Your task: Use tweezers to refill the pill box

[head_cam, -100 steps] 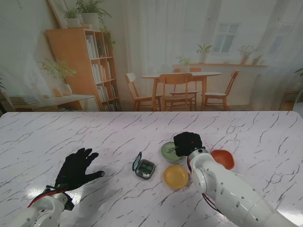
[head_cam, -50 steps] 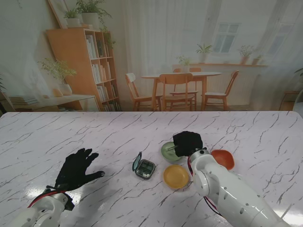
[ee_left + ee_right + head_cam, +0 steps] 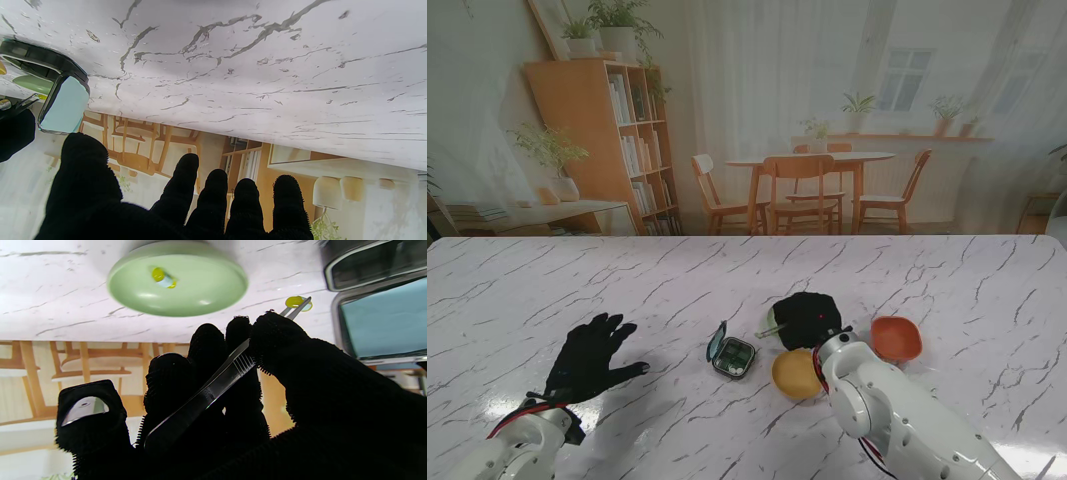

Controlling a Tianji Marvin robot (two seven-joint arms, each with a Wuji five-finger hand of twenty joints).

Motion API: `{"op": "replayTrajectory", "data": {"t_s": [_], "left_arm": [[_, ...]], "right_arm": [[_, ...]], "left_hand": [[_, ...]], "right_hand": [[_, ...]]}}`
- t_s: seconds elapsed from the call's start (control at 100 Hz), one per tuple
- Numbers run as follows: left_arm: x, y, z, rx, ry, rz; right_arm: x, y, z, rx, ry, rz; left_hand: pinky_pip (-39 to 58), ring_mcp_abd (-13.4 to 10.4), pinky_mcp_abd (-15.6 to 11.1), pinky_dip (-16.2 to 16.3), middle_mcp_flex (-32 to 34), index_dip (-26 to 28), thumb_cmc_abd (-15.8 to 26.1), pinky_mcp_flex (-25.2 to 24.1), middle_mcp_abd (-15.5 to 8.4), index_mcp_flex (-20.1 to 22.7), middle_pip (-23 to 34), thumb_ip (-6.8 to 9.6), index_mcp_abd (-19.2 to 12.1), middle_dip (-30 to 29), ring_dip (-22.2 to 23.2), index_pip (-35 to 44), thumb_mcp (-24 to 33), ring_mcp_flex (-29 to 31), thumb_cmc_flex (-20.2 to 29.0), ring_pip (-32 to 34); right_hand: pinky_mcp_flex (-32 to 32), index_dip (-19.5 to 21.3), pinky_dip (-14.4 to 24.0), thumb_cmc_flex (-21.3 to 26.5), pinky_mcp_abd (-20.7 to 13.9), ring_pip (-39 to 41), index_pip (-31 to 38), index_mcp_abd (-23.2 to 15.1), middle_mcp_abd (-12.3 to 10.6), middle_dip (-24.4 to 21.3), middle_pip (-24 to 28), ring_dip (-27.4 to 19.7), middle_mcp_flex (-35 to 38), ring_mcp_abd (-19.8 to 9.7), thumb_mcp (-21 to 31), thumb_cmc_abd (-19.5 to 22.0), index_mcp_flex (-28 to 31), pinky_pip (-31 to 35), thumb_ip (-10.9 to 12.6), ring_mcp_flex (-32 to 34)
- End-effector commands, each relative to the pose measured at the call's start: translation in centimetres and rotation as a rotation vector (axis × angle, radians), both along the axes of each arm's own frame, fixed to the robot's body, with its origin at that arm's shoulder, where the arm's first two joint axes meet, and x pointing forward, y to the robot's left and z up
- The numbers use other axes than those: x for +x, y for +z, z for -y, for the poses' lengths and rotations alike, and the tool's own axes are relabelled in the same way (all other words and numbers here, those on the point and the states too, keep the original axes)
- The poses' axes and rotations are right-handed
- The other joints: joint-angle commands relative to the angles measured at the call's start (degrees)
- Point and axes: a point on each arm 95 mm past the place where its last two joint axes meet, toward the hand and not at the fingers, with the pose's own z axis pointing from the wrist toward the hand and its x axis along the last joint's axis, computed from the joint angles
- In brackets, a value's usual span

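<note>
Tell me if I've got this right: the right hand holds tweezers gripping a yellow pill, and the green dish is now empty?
Not quite. The right hand does hold tweezers gripping a yellow pill, but the green dish is not empty: the right wrist view shows another yellow capsule lying in it.

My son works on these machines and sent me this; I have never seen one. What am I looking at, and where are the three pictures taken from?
A two-armed robot with black-gloved five-finger hands works at a marble table. One picture looks down from its stand; the other two come from wrist cameras and appear upside down. On the table lie an open pill box and green, yellow and orange dishes. The right hand holds tweezers pinching a yellow pill; another pill lies in the green dish. The left hand rests open, holding nothing.
</note>
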Motion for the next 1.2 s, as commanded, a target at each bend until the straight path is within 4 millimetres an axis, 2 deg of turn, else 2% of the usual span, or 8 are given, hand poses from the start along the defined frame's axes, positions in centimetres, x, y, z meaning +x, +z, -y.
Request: {"op": "replayTrajectory", "data": {"t_s": [0.0, 0.26, 0.61, 0.86, 1.19], "left_arm": [[-0.4, -0.4, 0.3, -0.011, -0.026, -0.016], [-0.4, -0.4, 0.3, -0.011, -0.025, -0.013], [-0.4, -0.6, 0.3, -0.017, -0.027, -0.012], [-0.5, -0.7, 0.2, -0.025, -0.021, -0.015], [-0.6, -0.7, 0.2, -0.028, -0.018, -0.014]], "right_arm": [[-0.8, -0.4, -1.2, 0.019, 0.027, -0.017], [-0.9, -0.9, -2.3, 0.035, 0.042, -0.045], [-1.2, -0.9, -2.1, -0.001, 0.051, -0.111], [-1.2, -0.8, -2.1, 0.011, 0.051, -0.132], [-1.1, -0.7, -2.0, 0.015, 0.057, -0.151]], "left_hand": [[1.0, -1.2, -1.5, 0.6, -0.4, -0.7, 1.0, -0.3, -0.2, 0.2, 0.2, 0.79, 0.7, 0.0, -0.5, 0.1, -1.1, -1.3, -0.3, 0.6], [1.0, -1.2, -1.5, 0.6, -0.4, -0.7, 1.0, -0.2, -0.2, 0.3, 0.2, 0.79, 0.6, -0.1, -0.5, 0.1, -1.1, -1.3, -0.3, 0.5], [1.0, -1.2, -1.7, 0.6, -0.4, -0.7, 1.4, -0.1, -0.3, 0.3, 0.2, 0.78, 0.6, -0.1, -0.5, 0.1, -1.1, -1.3, -0.3, 0.6], [1.1, -1.2, -1.8, 0.6, -0.3, -0.7, 1.7, 0.0, -0.2, 0.6, 0.3, 0.74, 0.6, -0.1, -0.5, 0.2, -1.1, -1.2, -0.3, 0.7], [1.3, -1.2, -1.9, 0.7, 0.1, -0.6, 1.7, 0.1, -0.2, 1.1, 0.4, 0.76, 0.6, -0.1, -0.5, 0.4, -1.0, -1.1, 0.0, 1.0]], "right_hand": [[0.7, 2.4, 0.9, 2.9, -35.2, 2.2, 6.0, -4.6, 2.6, -0.7, 0.3, 0.7, -0.4, -5.9, 1.3, 3.6, 5.2, 7.7, 2.3, -0.1], [0.6, 1.1, 0.7, 3.8, -35.3, 1.4, 5.3, -4.7, 2.9, -1.7, -0.8, 0.3, -0.6, -5.6, -0.8, 4.7, 4.6, 7.3, 1.8, -0.3], [-1.1, -1.0, 0.3, 4.5, -33.9, -0.7, 4.4, -4.3, 3.0, -2.6, -2.4, -0.1, -2.2, -4.8, -3.5, 6.0, 2.8, 5.3, 1.6, -2.0], [-2.2, -3.1, 0.5, 3.9, -33.3, -1.5, 3.2, -3.0, 3.8, -3.1, -3.9, -0.1, -3.4, -4.5, -4.0, 4.1, 1.3, 4.4, 1.1, -3.0], [-2.8, -3.6, 0.7, 2.8, -33.2, -2.2, 2.6, -2.3, 4.2, -3.1, -4.8, 0.0, -4.8, -4.6, -3.6, 2.3, -0.5, 3.8, 0.6, -4.0]]}}
